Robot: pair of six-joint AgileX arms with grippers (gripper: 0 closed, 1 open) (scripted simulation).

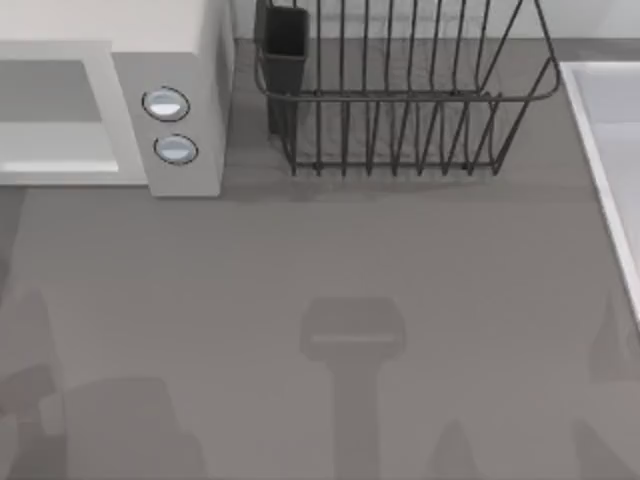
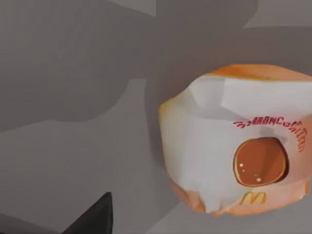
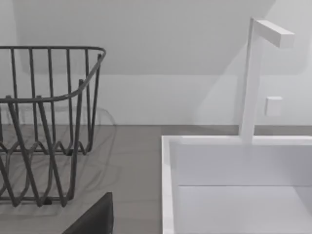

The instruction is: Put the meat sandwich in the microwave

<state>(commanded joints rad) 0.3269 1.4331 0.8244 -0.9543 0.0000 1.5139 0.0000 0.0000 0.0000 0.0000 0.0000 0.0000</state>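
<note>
The microwave (image 1: 110,95) is seen at the upper left of the top view, two round knobs (image 1: 166,104) on its grey panel, with the dark wire dish rack (image 1: 400,90) at upper centre and a white sink (image 1: 610,160) along the right edge. In the left wrist view, the meat sandwich (image 2: 239,141), wrapped in white and orange paper, is shown lying on the grey table (image 2: 73,146). Whether either gripper's fingers are apart or together cannot be told.

We are at a rendered kitchen counter: a grey worktop (image 1: 330,260) carries a white microwave (image 1: 190,120) with two round knobs, a dark wire dish rack (image 1: 400,110) beside it, and a white sink (image 3: 234,190) with a squared faucet (image 3: 253,78).
</note>
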